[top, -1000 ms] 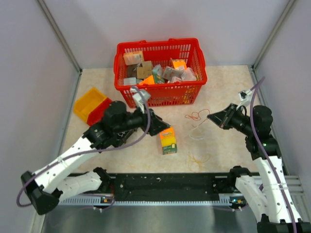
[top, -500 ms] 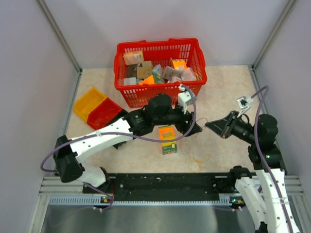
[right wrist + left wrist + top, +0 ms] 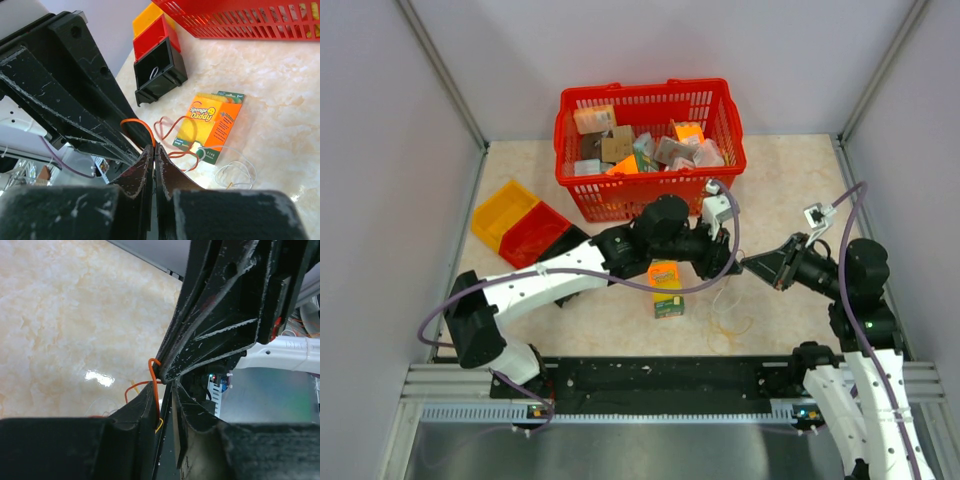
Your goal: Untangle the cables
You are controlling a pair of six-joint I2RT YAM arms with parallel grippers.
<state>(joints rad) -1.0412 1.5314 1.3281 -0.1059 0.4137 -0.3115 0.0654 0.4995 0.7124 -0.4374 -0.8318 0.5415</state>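
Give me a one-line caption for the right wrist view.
Right gripper shut on a loop of orange cable, Sponge Daddy box and loose white cable on the table beyond.

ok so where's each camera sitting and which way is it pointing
Top external: above, behind the bases, looking down at table and red basket; left arm, right arm, left hand facing right hand.
Left wrist: on the left arm, looking along its fingers toward the right arm; right hand crosses above.
Right wrist: on the right arm, looking along its fingers toward the Sponge Daddy box and black bin; left hand upper left.
Both wrist views share the orange cable.
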